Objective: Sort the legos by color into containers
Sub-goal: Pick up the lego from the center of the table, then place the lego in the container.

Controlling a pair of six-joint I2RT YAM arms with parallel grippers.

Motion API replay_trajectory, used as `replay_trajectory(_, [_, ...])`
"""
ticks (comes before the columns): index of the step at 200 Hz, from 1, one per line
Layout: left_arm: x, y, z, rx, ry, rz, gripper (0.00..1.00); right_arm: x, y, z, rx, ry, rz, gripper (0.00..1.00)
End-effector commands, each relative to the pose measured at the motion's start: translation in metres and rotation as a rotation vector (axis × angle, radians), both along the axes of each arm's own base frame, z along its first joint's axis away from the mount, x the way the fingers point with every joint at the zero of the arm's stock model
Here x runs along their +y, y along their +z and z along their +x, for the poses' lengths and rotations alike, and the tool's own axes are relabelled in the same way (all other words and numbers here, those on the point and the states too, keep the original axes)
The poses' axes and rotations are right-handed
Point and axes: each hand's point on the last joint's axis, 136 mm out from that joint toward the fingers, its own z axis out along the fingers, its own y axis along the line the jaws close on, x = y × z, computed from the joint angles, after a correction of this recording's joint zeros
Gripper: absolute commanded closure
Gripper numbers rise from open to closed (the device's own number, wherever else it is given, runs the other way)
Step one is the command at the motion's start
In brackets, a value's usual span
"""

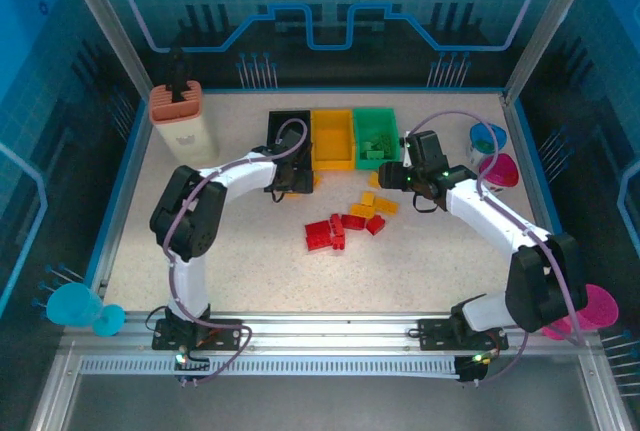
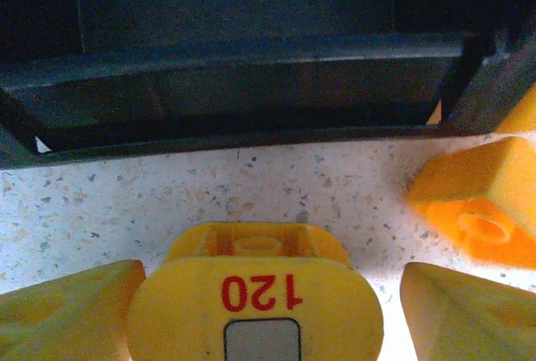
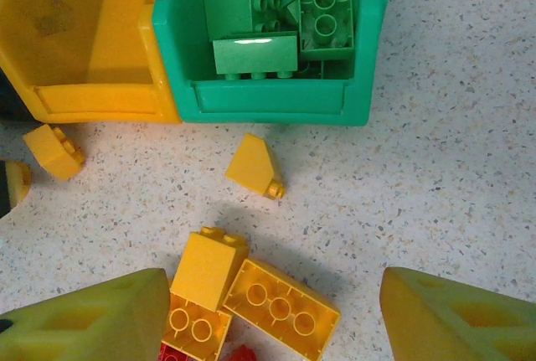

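I am working on the yellow bricks (image 3: 208,265): the left gripper is low around one, jaws wide, and next needs closing.

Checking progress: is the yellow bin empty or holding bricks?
Empty: the yellow bin shows a bare floor; yellow bricks lie outside on the table.

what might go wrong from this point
1. The left gripper sits low, jaws open, close to the black bin; easing forward may shove it.
2. The right gripper, jaws open, hangs over yellow bricks packed beside red bricks; closing may catch two or drag a red one along.
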Motion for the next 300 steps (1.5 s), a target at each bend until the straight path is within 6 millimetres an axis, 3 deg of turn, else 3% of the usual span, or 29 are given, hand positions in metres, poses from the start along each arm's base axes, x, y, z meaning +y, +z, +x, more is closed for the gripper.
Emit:
replay_trajectory(1, [0.005, -0.004, -0.005, 0.032, -0.011, 0.030, 0.29, -0.004, 0.006, -0.002, -0.021, -0.013, 0.024, 0.32])
replay_trajectory(32, [0.006, 0.006, -0.007, 0.010, -0.013, 0.030, 0.47, -0.005, 0.007, -0.004, -0.024, -0.016, 0.025, 0.33])
replay_trajectory(53, [0.008, 0.017, -0.007, -0.009, -0.012, 0.030, 0.53, -0.004, 0.007, -0.004, -0.024, -0.015, 0.030, 0.33])
replay_trajectory(111, [-0.016, 0.085, -0.009, -0.152, -0.079, -0.065, 0.53, -0.005, 0.007, -0.006, -0.023, -0.020, 0.035, 0.33])
replay_trajectory(134, [-0.031, 0.115, 0.000, -0.237, -0.116, -0.146, 0.52, -0.005, 0.005, -0.007, -0.023, -0.022, 0.039, 0.33])
replay_trajectory(155, [-0.045, 0.132, 0.012, -0.285, -0.150, -0.188, 0.52, -0.004, 0.005, -0.008, -0.023, -0.024, 0.047, 0.33])
replay_trajectory(205, [-0.078, 0.140, 0.049, -0.312, -0.205, -0.257, 0.52, -0.010, 0.010, -0.014, -0.038, -0.030, 0.032, 0.33])
replay_trajectory(272, [-0.102, 0.121, 0.099, -0.302, -0.235, -0.210, 0.51, -0.011, 0.017, -0.017, -0.045, -0.024, 0.042, 0.33])
replay_trajectory(290, [-0.106, 0.121, 0.106, -0.304, -0.232, -0.212, 0.45, -0.008, 0.019, -0.018, -0.041, -0.018, 0.049, 0.34])
replay_trajectory(300, [-0.107, 0.122, 0.108, -0.304, -0.229, -0.213, 0.34, -0.009, 0.021, -0.019, -0.046, -0.018, 0.050, 0.34])
